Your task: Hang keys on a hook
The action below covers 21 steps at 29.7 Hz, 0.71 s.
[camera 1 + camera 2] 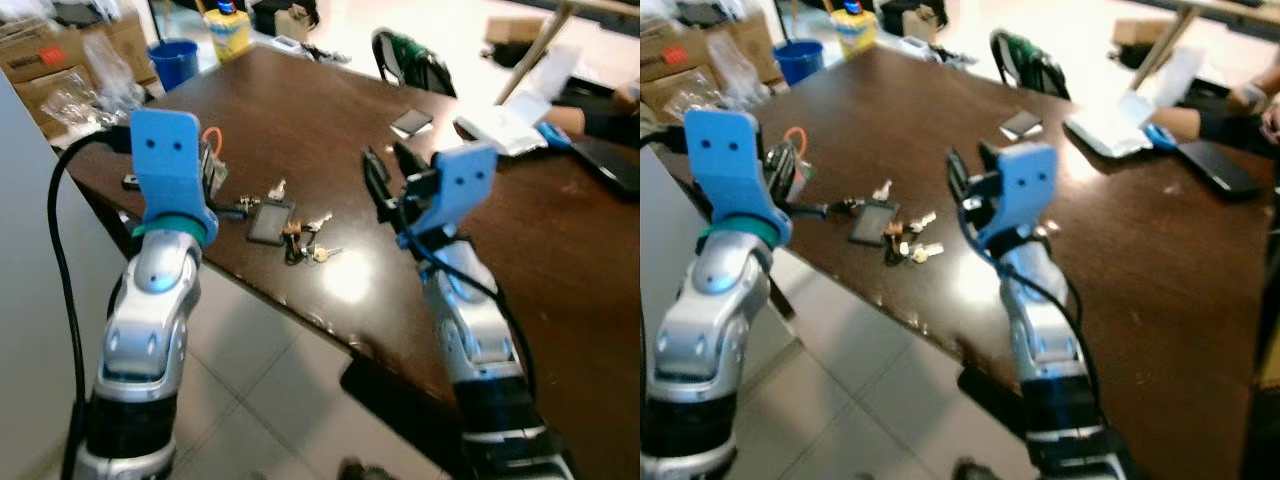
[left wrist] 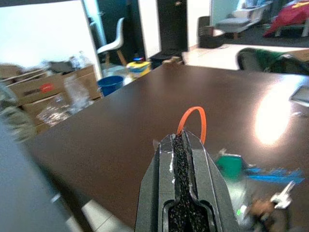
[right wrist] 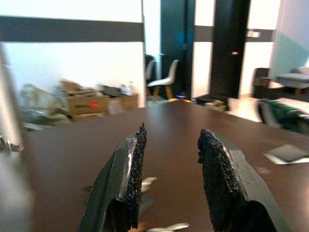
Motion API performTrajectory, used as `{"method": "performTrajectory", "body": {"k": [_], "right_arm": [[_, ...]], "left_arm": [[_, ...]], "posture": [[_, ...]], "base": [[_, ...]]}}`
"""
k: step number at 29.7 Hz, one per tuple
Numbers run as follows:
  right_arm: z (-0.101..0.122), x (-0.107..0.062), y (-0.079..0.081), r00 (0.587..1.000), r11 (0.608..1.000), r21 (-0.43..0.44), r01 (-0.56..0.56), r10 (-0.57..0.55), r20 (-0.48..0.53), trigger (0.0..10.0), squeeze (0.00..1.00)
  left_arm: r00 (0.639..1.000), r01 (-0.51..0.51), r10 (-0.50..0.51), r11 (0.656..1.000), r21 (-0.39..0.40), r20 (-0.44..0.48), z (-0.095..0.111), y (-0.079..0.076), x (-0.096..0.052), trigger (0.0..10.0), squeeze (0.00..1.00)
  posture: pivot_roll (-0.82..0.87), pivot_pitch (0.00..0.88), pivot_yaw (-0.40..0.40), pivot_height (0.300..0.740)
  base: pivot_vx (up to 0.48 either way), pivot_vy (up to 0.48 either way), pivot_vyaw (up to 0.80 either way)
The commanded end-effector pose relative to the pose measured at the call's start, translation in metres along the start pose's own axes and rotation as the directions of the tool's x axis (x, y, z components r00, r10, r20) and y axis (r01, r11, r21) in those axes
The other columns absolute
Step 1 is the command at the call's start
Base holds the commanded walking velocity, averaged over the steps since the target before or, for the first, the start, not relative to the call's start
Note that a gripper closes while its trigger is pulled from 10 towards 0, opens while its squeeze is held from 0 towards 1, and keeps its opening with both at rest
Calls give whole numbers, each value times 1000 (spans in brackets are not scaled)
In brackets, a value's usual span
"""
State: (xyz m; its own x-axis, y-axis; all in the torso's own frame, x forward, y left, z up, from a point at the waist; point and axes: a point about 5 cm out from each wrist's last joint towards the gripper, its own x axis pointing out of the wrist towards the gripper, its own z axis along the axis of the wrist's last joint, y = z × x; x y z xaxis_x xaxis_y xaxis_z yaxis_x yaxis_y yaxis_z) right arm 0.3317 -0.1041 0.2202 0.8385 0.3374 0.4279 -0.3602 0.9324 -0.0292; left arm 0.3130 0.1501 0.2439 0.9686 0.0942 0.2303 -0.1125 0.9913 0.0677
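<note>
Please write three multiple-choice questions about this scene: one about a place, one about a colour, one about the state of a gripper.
1. Where does the bunch of metal keys with a black fob lie?
A. on the dark brown wooden table
B. on the tiled floor
C. on a chair

2. What colour is the thin loop past the left gripper?
A. green
B. orange
C. white

3. How are the right gripper fingers?
A. shut
B. gripping keys
C. open

Answers: 1 A, the keys rest near the table's edge. 2 B, the left wrist view shows orange. 3 C, a clear gap separates the fingers.
</note>
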Motion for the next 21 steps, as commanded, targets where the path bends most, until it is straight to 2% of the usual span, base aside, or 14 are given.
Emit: {"method": "performTrajectory", "body": {"k": [1, 10, 18, 21], "right_arm": [[-1, -1, 1, 1000, 1000, 4, -17, 17, -8, 10000, 0], [-2, 0, 2, 1000, 1000, -6, -21, 20, -9, 10000, 0], [-2, 0, 3, 999, 998, -50, -31, 30, -15, 10000, 0], [-2, 0, 3, 999, 998, -50, -35, 34, -17, 10000, 0]], "left_arm": [[1000, -11, 11, 1000, 4, -5, -2, 1, 0, 10000, 0], [1000, -11, 11, 1000, 2, -19, -3, 2, 0, 10000, 0], [999, 18, -18, 1000, -8, -45, -5, -2, 1, 10000, 0], [997, 43, -43, 999, -3, -64, -6, -7, 0, 10000, 0]], "posture": [[115, 16, 96, 740], [119, 24, 95, 740], [121, 26, 95, 740], [121, 29, 97, 740]], "base": [[-341, 0, 0], [-330, 0, 0], [0, 0, 0], [0, 0, 800]]}}
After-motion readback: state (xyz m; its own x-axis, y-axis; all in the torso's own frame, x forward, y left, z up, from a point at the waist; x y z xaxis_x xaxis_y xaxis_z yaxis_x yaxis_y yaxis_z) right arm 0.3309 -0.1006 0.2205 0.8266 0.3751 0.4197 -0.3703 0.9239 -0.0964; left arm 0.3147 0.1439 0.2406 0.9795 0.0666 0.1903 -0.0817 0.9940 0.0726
